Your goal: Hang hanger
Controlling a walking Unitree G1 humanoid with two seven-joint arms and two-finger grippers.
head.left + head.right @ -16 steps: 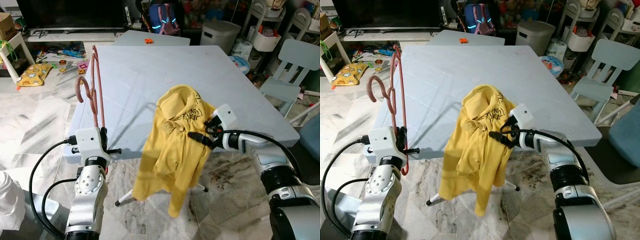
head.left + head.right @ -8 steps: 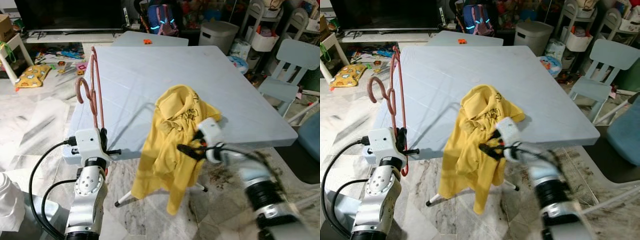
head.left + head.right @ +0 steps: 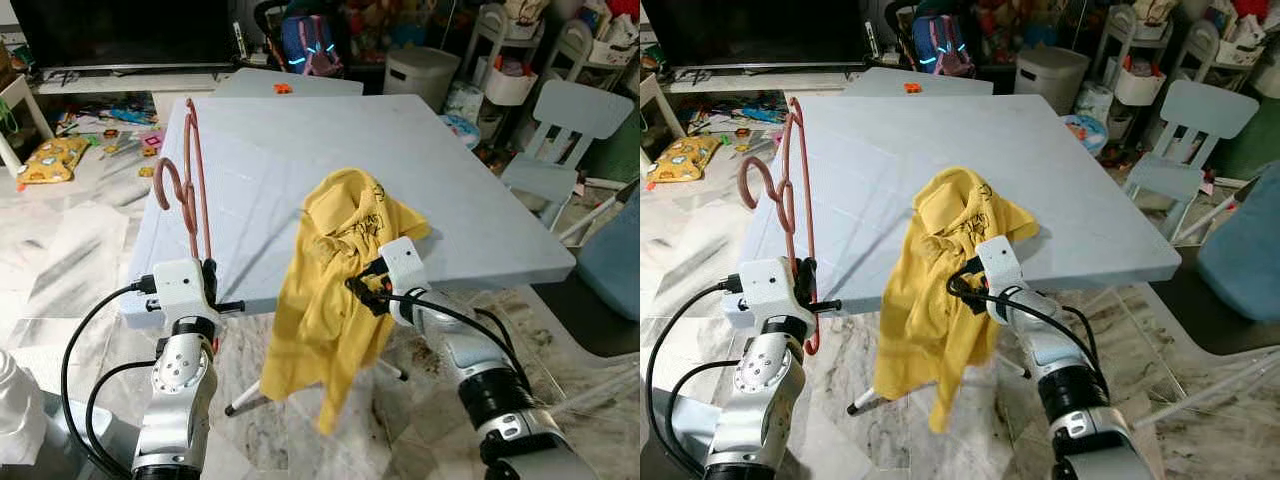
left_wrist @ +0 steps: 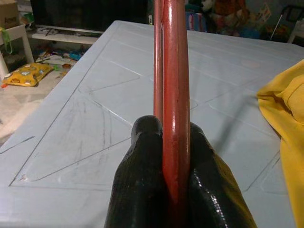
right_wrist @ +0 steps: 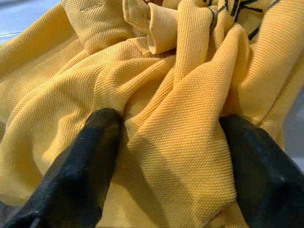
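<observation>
left eye view has the reddish hanger [image 3: 190, 180] standing upright at the counter's [image 3: 300, 150] near left corner, its lower bar pinched in the left gripper [image 3: 208, 275], its hook curling out to the left over the floor. left wrist view shows the two black fingers [image 4: 142, 190] pressed tight on either side of the red bar, which runs straight up between them. the yellow shirt [image 3: 340, 290] is draped over the counter's near edge, part on the pale blue top and most hanging toward the marble floor [image 3: 60, 260]. it sits well apart from the hanger, to the right. the right gripper [image 3: 362, 288] is pushed into the shirt's hanging folds just below the edge; in the right wrist view its fingers [image 5: 80, 161] are spread wide with yellow cloth bunched between them, touching both. much of the counter top behind is bare. a pale blue chair [image 3: 570, 140] and clutter stand beyond the far right side.
</observation>
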